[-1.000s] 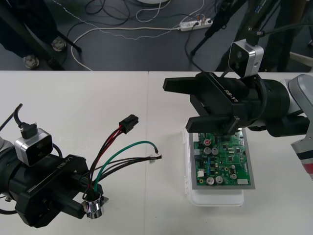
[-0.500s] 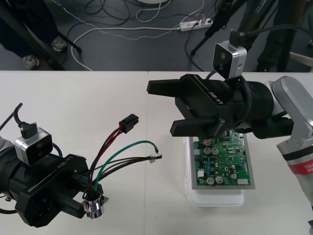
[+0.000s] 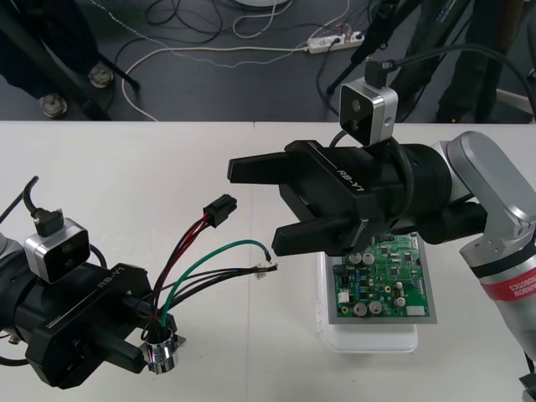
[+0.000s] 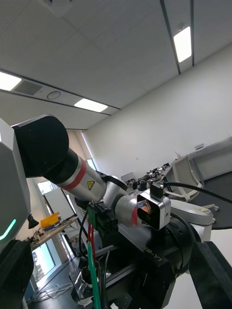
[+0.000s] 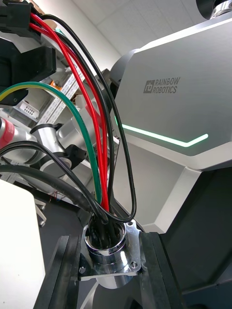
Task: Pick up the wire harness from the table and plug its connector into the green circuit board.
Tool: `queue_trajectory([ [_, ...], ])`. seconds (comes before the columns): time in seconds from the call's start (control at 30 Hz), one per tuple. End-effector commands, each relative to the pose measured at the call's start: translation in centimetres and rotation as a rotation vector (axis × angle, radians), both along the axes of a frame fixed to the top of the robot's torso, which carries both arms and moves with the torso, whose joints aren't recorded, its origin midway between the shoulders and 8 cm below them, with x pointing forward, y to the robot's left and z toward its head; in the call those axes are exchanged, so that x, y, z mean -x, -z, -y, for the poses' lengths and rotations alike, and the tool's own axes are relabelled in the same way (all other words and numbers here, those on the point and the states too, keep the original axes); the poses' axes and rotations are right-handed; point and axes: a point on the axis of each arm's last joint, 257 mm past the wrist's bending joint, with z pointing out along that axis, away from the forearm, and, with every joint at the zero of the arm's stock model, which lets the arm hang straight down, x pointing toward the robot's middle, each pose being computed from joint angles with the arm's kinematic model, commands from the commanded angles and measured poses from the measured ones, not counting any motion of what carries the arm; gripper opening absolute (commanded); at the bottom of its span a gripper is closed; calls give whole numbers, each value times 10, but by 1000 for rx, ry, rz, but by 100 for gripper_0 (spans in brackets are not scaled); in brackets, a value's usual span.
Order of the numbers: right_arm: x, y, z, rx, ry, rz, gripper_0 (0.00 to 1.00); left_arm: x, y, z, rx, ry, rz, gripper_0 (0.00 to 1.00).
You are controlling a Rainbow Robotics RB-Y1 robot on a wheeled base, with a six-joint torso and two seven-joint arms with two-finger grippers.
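Likely a lab: floor cables (image 3: 219, 50), power strip (image 3: 333, 40), stand feet (image 3: 52, 105).

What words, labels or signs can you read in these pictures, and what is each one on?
"RAINBOW ROBOTICS": on the grey panel behind the wires.
"RB-Y1": on the body of the right claw.
Too small to read: the white print on the red ring and the markings on the green circuit board.

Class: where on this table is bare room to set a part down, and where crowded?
Free: far-left table, between its far edge and the plug; the near strip between the socket in the left gripper and the white base. Crowded: the middle, wires fanning beside the open right gripper.
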Motion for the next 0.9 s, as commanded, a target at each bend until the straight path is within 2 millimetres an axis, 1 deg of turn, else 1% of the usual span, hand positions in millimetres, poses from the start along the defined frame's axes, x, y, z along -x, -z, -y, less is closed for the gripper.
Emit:
queue_trajectory([
  [0.03, 15, -23, -13, -18, -52, 37, 94, 16, -11, -4, -14, 93, -18, 0],
  [0.27, 17, -33, -24, -34, -62, 29, 94, 16, -11, -4, -14, 93, -18, 0],
  [0.5, 20, -32, -27, -24, -77, 21, 94, 16, -12, -4, -15, 94, -18, 0],
  [0.73, 32, -30, -32, -15, -132, -14, 94, 16, -12, -4, -15, 94, -18, 0],
  [0.9, 33, -32, -31, -16, -141, -27, 95, 16, -12, -4, -14, 93, -18, 0],
])
